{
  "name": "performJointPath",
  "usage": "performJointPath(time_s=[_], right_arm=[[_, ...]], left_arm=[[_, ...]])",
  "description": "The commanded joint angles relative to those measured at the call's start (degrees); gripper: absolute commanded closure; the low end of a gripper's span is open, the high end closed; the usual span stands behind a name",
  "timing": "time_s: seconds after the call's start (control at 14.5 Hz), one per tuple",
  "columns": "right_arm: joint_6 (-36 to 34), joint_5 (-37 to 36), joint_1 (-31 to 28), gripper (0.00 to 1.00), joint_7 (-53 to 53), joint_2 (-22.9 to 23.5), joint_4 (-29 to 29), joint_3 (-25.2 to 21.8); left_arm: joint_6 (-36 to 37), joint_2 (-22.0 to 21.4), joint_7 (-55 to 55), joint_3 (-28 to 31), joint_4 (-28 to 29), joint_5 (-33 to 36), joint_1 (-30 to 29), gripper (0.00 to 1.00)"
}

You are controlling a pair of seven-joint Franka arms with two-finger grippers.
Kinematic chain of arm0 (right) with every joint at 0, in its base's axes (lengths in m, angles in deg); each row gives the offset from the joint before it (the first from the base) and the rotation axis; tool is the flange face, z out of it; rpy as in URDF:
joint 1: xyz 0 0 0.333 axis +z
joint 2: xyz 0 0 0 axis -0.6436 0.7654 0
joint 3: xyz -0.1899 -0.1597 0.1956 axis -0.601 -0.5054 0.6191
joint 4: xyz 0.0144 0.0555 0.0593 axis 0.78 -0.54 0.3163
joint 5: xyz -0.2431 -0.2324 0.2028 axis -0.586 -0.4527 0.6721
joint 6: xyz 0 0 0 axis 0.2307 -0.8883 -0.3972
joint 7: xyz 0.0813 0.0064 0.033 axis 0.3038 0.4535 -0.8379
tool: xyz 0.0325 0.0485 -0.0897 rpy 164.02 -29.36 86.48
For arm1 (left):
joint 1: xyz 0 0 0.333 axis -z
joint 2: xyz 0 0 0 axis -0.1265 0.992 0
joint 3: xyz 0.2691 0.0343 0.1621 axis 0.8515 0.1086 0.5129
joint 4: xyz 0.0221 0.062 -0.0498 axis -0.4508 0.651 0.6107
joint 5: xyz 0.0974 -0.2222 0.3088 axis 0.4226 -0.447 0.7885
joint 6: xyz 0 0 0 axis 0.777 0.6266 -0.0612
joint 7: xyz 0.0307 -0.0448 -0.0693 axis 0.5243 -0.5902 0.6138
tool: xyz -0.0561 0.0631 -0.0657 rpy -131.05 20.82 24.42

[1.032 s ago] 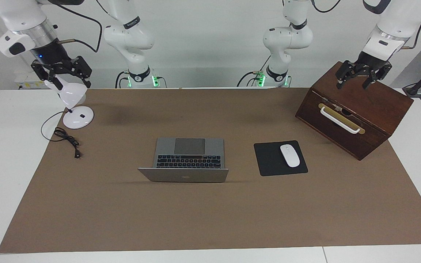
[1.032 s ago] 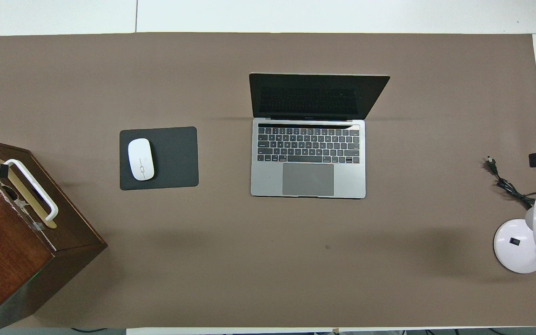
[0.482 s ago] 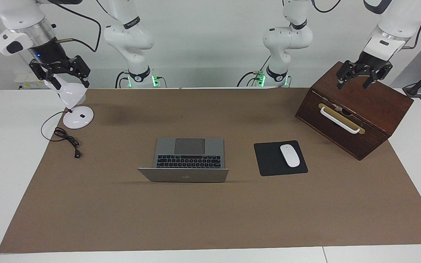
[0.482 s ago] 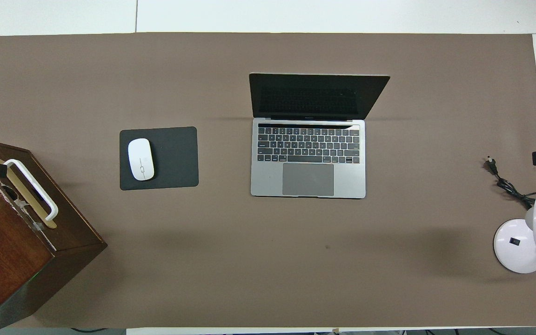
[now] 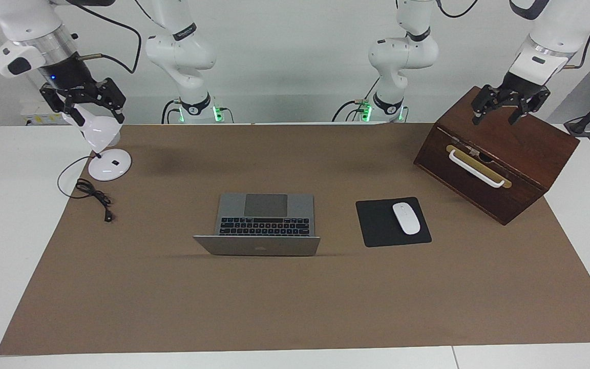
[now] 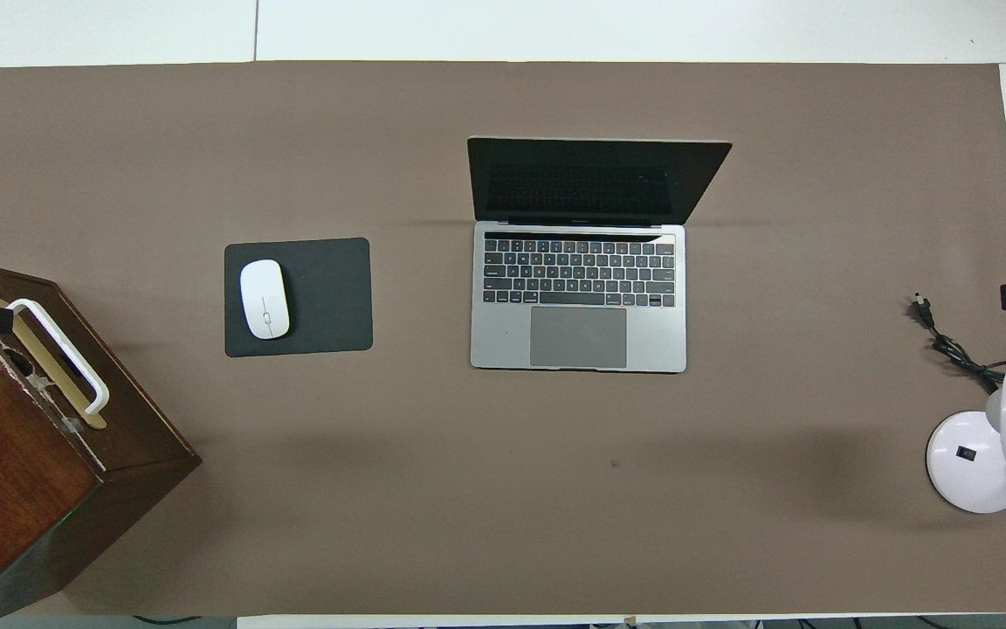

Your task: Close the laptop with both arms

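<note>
Silver-grey laptop (image 5: 262, 221), open, screen facing robots

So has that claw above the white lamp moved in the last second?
Yes. The right gripper has risen slightly and drawn away from the laptop, judged against the desk lamp under it.

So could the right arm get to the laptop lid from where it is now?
Probably yes. The right gripper hangs over the desk lamp, and only bare mat lies between there and the open laptop; it should lift clear of the lamp first.
</note>
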Motion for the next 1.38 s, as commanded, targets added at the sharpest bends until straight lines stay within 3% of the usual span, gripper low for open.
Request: performJointPath(time_s=[0.0, 0.76, 0.83, 1.1, 1.31], right_arm=[[1.8, -0.5, -0.9, 0.00, -0.8, -0.9, -1.0, 0.6], [1.8, -0.6, -1.7, 0.00, -1.1, -0.9, -0.9, 0.6], [1.8, -0.6, -1.8, 0.00, -1.2, -0.8, -0.9, 0.6], [1.7, -0.6, -2.1, 0.00, -1.3, -0.9, -1.0, 0.6], [2.0, -0.6, -2.0, 0.00, -1.7, -0.8, -1.0, 0.6]], left_arm=[[0.6, 0.7, 0.4, 0.0, -1.2, -0.7, 0.1, 0.00], [0.1, 0.6, 0.2, -0.2, -0.9, 0.0, 0.3, 0.02], [0.1, 0.6, 0.5, -0.2, -0.9, -0.1, 0.3, 0.15], [0.1, 0.6, 0.4, 0.0, -0.8, -0.1, -0.5, 0.99], [-0.3, 0.6, -0.1, 0.0, -0.7, 0.0, -0.5, 1.00]])
